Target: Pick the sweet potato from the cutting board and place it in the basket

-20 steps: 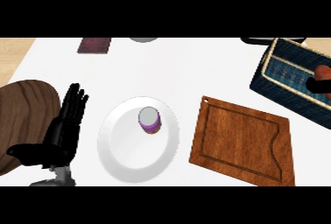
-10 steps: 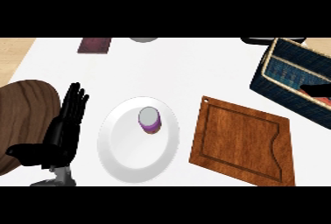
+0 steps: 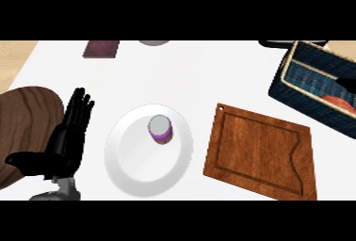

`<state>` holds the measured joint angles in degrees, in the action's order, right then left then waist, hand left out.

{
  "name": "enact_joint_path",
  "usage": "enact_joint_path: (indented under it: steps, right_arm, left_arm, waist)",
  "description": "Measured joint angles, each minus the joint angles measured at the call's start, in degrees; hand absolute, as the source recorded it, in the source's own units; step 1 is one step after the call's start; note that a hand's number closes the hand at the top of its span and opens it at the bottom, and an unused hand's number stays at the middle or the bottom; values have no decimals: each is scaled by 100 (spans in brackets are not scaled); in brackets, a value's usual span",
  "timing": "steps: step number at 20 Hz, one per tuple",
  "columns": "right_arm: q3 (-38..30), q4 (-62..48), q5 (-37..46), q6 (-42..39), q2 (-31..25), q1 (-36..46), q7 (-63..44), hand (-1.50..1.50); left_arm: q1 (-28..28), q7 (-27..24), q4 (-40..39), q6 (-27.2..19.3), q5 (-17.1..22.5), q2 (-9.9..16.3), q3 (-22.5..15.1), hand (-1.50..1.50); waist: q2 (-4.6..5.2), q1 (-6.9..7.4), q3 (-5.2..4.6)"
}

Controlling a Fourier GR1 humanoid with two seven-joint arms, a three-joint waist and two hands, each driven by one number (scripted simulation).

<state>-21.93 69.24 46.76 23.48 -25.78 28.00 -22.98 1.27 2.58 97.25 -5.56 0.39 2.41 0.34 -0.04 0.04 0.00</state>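
Just set sweet potato (image 3: 336, 100) inside the basket (image 3: 300, 89); seemingly done. Withdrawing right hand (image 3: 345, 84) over basket, grip untellable; resting left hand (image 3: 66, 136) well apart, fingers straight.

I can read no writing, label, brand, number or sign anywhere in my view: nothing on the basket (image 3: 306, 89), the cutting board (image 3: 261, 148), the plate (image 3: 139, 162) or the tabletop (image 3: 201, 70).

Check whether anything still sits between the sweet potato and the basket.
Nothing visible does. An orange-red shape that looks like the sweet potato already lies inside the basket, and the cutting board is bare. The right hand is partly in view over the basket; the left hand rests open at the left, beside the plate.
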Motion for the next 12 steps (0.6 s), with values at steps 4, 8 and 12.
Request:
enact_joint_path:
  steps: [4, 8, 12]
  right_arm:
    - [-85, 600, 98, -45, -128, -308, -357, -150]
    - [-384, 1491, -28, -217, -258, -737, -765, -150]
    - [-923, 2184, -524, -340, -376, -1106, -905, -150]
  left_arm:
    - [-34, 69, 73, 31, 34, 44, 48, 0]
    - [-81, 4, 36, -43, -65, -48, -39, 0]
    - [-163, -74, 41, -56, -43, -25, -39, 0]
  waist:
    - [-5, -15, -2]
    - [-18, -64, -5]
    - [-24, -89, -4]
